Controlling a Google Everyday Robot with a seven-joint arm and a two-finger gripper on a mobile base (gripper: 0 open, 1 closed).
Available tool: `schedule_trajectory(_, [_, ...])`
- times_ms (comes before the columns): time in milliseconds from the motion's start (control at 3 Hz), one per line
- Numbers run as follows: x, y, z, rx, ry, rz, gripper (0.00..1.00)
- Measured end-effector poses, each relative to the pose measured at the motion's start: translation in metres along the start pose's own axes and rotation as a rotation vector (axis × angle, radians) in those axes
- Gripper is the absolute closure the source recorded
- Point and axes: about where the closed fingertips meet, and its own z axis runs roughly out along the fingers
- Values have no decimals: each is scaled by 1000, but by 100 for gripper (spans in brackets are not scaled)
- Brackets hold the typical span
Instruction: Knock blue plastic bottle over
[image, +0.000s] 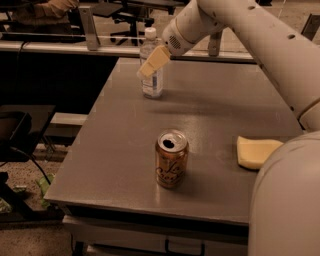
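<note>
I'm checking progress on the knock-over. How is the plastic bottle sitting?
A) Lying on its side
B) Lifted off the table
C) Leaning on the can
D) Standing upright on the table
D: the bottle stands upright at the table's far left, cap on top, with the gripper in front of its upper half.

Blue plastic bottle: clear glossy plastic, pale matt label.
Gripper, in front of the bottle's upper part: matt cream plastic.
Arm: smooth white shell.
Table: smooth grey top, dull sheen.
Can: shiny metal.
Sponge: matt yellow.
</note>
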Motion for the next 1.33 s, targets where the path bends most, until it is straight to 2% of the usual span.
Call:
schedule_trajectory(333, [-4,2,1,-11,-18,11,16])
schedule_trajectory(667, [-2,5,-7,-31,-32,22,41])
schedule_trajectory(1000, [0,10,-35,-54,-60,9,72])
schedule_trajectory(1333, [6,14,-66,-71,-24,-35,95])
